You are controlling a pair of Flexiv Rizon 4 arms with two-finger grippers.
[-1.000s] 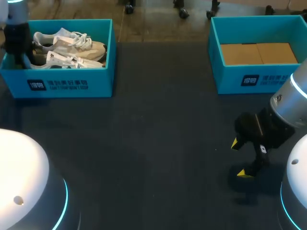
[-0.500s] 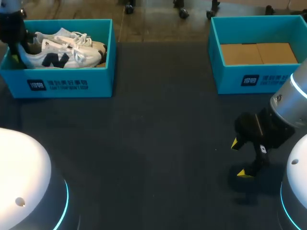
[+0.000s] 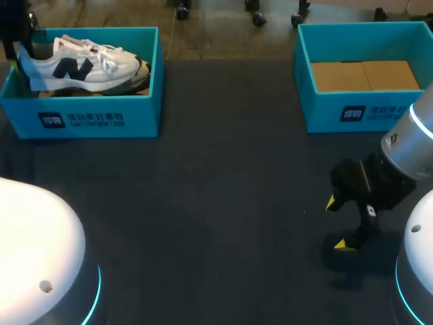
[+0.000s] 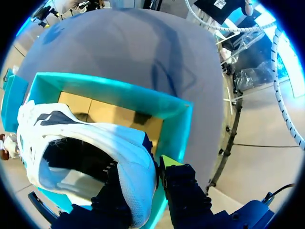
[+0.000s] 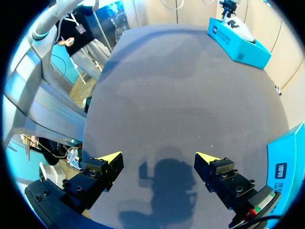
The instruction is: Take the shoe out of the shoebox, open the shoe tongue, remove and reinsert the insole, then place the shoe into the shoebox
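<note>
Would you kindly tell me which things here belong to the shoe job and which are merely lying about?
Job: shoe, gripped at its heel by the left gripper; left shoebox under it.
Lying about: right shoebox, no shoe in it, though it may serve later; right gripper, open over the table.

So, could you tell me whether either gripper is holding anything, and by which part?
The left gripper holds the white shoe by the back of its heel collar, one finger inside the shoe and one outside. The right gripper is open and holds nothing.
</note>
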